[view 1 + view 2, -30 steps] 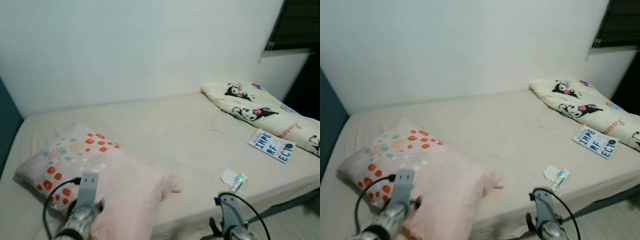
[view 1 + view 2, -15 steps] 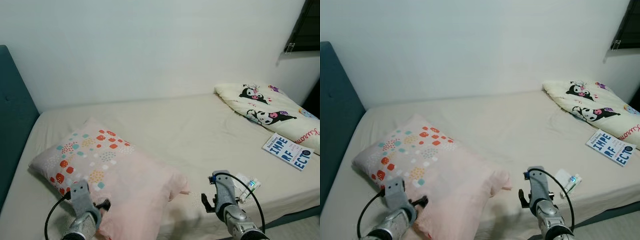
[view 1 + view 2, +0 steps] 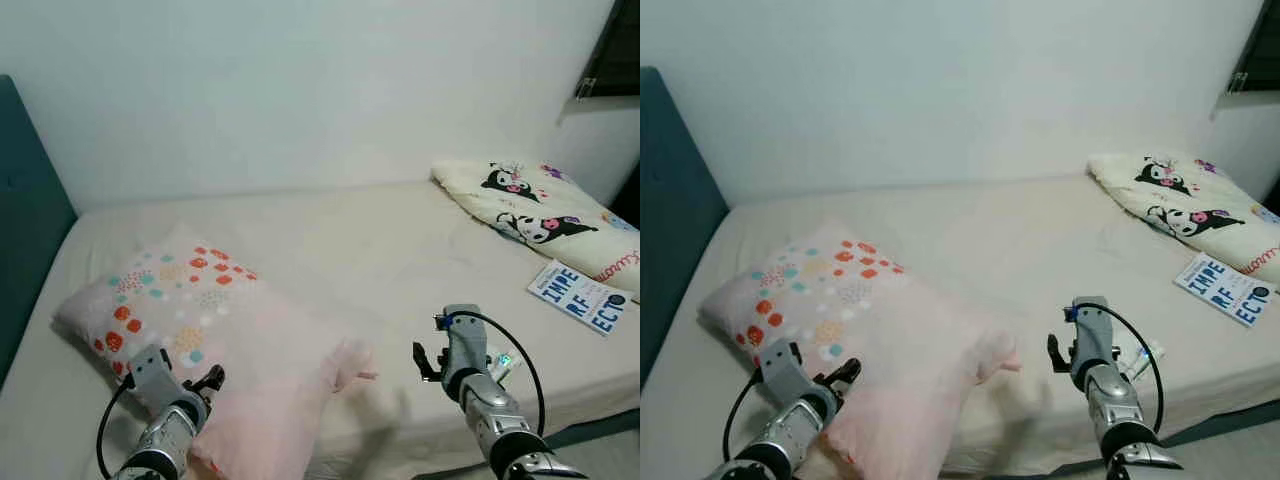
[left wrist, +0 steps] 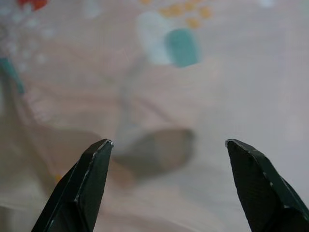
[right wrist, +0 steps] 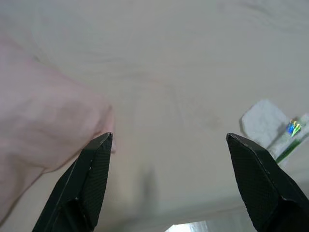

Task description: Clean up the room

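Observation:
A pink pillow (image 3: 225, 325) with coloured dots lies on the left half of the bed. My left gripper (image 4: 168, 142) is open at the pillow's near edge, with the pink fabric (image 4: 159, 96) right in front of its fingers. My right gripper (image 5: 169, 137) is open and holds nothing. It hangs low over the sheet between the pillow's corner (image 5: 53, 125) and a small white packet (image 5: 263, 121) with a thin tube (image 5: 289, 137) beside it. The right arm (image 3: 480, 395) reaches in from the bed's front edge.
A cartoon-print blanket (image 3: 540, 215) lies bunched at the bed's far right. A blue-and-white book (image 3: 580, 295) rests just in front of it. A teal headboard (image 3: 25, 220) stands at the left. The cream sheet (image 3: 340, 245) stretches back to the white wall.
The view has swung left, bringing the headboard into sight. My right arm has come up and forward over the bed. The left gripper stays at the pillow's near edge.

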Motion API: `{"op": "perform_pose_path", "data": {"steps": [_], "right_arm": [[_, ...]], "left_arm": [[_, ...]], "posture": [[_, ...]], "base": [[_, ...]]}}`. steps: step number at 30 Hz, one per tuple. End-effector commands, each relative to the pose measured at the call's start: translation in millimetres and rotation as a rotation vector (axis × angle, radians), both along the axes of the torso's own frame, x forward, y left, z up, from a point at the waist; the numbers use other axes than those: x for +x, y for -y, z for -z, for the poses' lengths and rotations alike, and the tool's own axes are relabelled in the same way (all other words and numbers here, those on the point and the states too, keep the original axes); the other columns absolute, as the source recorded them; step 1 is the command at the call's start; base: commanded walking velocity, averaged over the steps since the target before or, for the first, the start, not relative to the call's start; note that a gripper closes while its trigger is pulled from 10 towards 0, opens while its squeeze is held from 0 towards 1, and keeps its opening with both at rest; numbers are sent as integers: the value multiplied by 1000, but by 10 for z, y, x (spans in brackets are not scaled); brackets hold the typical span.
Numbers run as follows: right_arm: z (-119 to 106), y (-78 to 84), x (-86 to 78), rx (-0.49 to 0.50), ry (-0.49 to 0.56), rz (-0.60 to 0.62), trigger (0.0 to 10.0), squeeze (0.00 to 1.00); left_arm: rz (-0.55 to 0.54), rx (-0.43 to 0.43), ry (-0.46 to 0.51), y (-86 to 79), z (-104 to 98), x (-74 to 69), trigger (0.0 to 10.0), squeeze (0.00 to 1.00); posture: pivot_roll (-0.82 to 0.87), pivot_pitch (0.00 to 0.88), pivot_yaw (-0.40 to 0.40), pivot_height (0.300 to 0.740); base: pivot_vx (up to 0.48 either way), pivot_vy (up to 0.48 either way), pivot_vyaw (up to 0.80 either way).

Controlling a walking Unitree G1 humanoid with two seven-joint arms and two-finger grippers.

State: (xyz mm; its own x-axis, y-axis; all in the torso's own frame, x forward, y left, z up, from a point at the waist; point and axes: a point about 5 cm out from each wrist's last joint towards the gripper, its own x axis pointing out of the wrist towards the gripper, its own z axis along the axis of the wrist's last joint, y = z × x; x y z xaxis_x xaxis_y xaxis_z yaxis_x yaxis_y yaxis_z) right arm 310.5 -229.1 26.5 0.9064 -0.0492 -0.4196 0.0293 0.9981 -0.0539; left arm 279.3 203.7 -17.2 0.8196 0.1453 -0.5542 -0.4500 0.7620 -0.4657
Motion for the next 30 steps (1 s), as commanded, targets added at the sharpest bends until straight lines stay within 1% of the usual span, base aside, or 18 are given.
{"op": "perform_pose_path", "data": {"steps": [1,4,6,7,8,9,12,15,16,18,19,20,22,24,25,28,29,30], "right_arm": [[-72,-23,51,30,49,-8,10000,0],[-90,-24,62,32,61,-9,10000,0],[-156,-30,94,52,113,-16,10000,0],[-156,-30,94,52,113,-16,10000,0],[-205,-32,116,67,149,-23,10000,0],[-219,-24,123,64,154,-22,10000,0],[-244,-10,136,61,163,-19,10000,0],[-267,1,148,60,171,-17,10000,0],[-281,12,154,59,176,-15,10000,0],[-293,35,154,57,181,-8,10000,0],[-280,49,142,51,174,-3,10000,0],[-280,49,142,51,174,-3,10000,0],[-251,61,119,45,162,1,10000,0],[-231,60,103,44,156,0,10000,0],[-231,60,103,44,156,0,10000,0],[-238,56,102,47,163,2,10000,0],[-238,56,102,47,163,2,10000,0],[-246,60,104,48,168,4,10000,0]], "left_arm": [[-64,12,1,-129,-37,12,10000,0],[-70,12,8,-142,-53,26,10000,0],[-102,-40,67,-155,-127,96,10000,0],[-102,-40,67,-155,-127,96,10000,0],[-134,-104,127,-160,-197,162,10000,0],[-133,-127,155,-150,-235,201,10000,0],[-119,-141,185,-130,-285,251,10000,0],[-112,-145,191,-114,-301,271,10000,0],[-112,-169,199,-95,-307,281,10000,0],[-103,-287,256,-2,-335,323,10000,0],[-74,-339,296,70,-365,354,10000,0],[-74,-339,296,70,-365,354,10000,0],[-20,-392,345,179,-400,388,10000,0],[21,-418,368,265,-412,399,10000,0],[21,-418,368,265,-412,399,10000,0],[77,-434,372,419,-412,408,10000,0],[77,-434,372,419,-412,408,10000,0],[100,-439,373,484,-424,421,10000,0]], "posture": [[-168,0,-12,615],[-168,0,-12,605],[-174,0,-13,595],[-174,0,-13,595],[-174,0,-13,595],[-174,0,-13,595],[-185,0,-11,595],[-190,0,-9,595],[-195,0,-7,595],[-195,0,-7,595],[-204,0,-8,595],[-204,0,-8,595],[-204,0,-8,595],[-206,0,-11,595],[-206,0,-11,595],[-220,0,-6,595],[-220,0,-6,595],[-225,0,-4,595]], "base": [[0,0,0],[0,0,0],[0,0,0],[0,0,0],[0,0,0],[0,0,0],[0,0,0],[0,0,0],[0,0,0],[0,0,0],[0,0,0],[0,0,0],[0,0,0],[0,0,0],[0,0,0],[0,0,0],[0,0,0],[0,0,0]]}}
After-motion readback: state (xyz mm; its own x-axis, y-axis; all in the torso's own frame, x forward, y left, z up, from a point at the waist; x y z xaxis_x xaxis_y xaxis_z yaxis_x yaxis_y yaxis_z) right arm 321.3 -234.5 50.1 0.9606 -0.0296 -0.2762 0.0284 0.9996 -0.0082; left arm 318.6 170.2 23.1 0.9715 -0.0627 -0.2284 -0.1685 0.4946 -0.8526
